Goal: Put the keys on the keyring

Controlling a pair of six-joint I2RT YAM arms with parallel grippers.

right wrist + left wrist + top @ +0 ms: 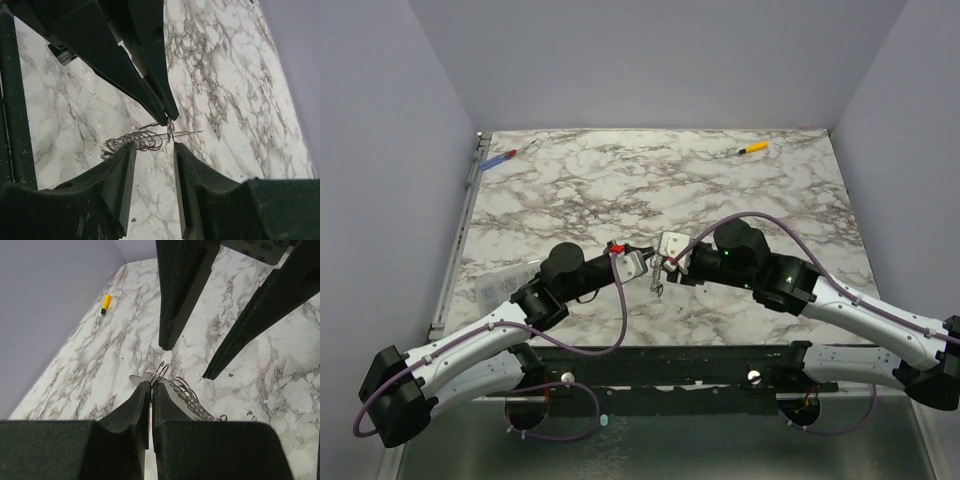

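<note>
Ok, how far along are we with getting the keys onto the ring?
Done: the left gripper is shut on the keyring, with the keys bunched right against it. In hand: the right gripper is open beside them, holding nothing. Still to do: I cannot tell whether any key is threaded, so threading may remain.

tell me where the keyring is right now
Mid-table, above the marble tabletop: the left wrist view shows the keyring pinched by the left gripper, just short of the right gripper, whose fingers stand open.
</note>
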